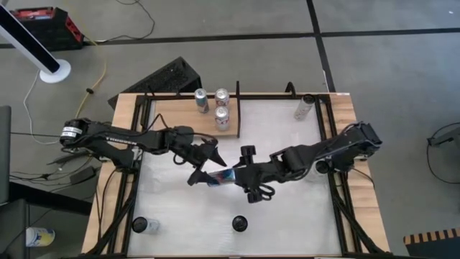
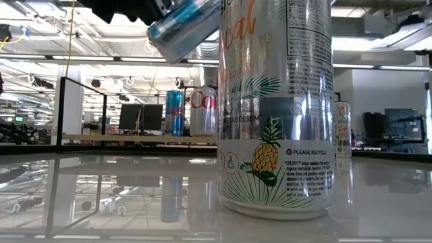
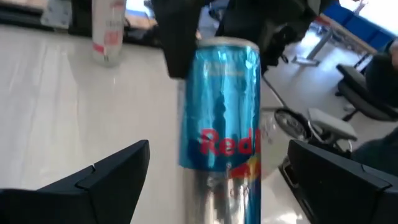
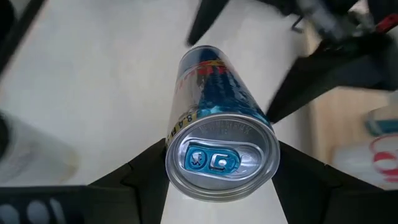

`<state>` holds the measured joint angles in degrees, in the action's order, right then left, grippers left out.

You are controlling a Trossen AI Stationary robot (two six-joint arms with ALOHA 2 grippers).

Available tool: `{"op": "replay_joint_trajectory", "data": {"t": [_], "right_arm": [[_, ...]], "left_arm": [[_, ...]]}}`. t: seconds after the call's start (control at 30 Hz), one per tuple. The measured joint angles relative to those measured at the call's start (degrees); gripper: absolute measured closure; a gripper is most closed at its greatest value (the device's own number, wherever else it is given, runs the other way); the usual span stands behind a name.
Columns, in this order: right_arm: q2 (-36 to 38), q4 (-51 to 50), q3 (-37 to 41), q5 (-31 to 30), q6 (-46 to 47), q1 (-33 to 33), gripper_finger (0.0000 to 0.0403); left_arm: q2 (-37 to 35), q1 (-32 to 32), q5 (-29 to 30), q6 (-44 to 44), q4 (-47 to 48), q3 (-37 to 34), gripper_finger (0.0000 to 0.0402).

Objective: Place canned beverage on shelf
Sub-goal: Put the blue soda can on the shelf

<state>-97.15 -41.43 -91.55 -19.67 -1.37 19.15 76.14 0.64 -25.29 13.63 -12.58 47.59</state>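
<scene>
The right end effector [image 4: 217, 163] pinches a blue can [image 4: 217, 134] above the white surface [image 1: 287, 208], while the left end effector [image 1: 203, 164] flanks it, spread wide.

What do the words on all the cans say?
"PLEASE RECYCLE": tall pineapple can, low view.
"Red": blue can, left wrist view; the rest is hidden.
Fine print on the pineapple can, and the cans on the shelf: too small or blurred.
</scene>
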Motion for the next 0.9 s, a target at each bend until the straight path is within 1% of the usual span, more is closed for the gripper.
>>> {"op": "replay_joint_trajectory", "data": {"t": [0.17, 0.37, 0.47, 0.57, 0.73, 0.77, 0.83, 0.9], "right_arm": [[-0.6, 1.9, 0.0, -0.6, -2.5, -1.5, 0.0142], [-0.6, 4.8, 0.0, -1.1, -5.5, -2.1, 0.0142], [-0.6, 4.6, 0.0, -1.2, -6.1, -2.1, 0.0142], [-0.6, 4.8, 0.0, -1.1, -6.2, -2.0, 0.0142], [-0.8, 4.5, 0.0, -0.8, -6.2, -2.0, 0.0142], [-0.9, 4.5, 0.0, -0.7, -6.2, -2.0, 0.0142], [-0.9, 4.4, 0.0, -0.6, -6.2, -2.0, 0.0142], [-0.9, 4.4, 0.0, -0.1, -5.3, -2.0, 0.0133]], "left_arm": [[0.0, 0.0, -2.5, -0.5, 0.8, 0.0, 0.0036], [0.0, 0.0, -2.6, -1.5, 2.8, 0.0, 0.0036], [0.0, -0.1, -2.9, -2.0, 3.3, 0.0, 0.0047], [0.0, -0.3, -4.2, -2.7, 3.4, 0.0, 0.0082], [0.0, -1.0, -3.2, -5.5, 6.5, 0.0, 0.0185], [0.0, -1.0, -3.1, -6.0, 7.1, 0.0, 0.0197], [0.0, -1.3, -2.4, -6.6, 7.9, 0.1, 0.0198], [0.0, -1.5, -1.6, -7.2, 8.3, 0.1, 0.0198]]}}
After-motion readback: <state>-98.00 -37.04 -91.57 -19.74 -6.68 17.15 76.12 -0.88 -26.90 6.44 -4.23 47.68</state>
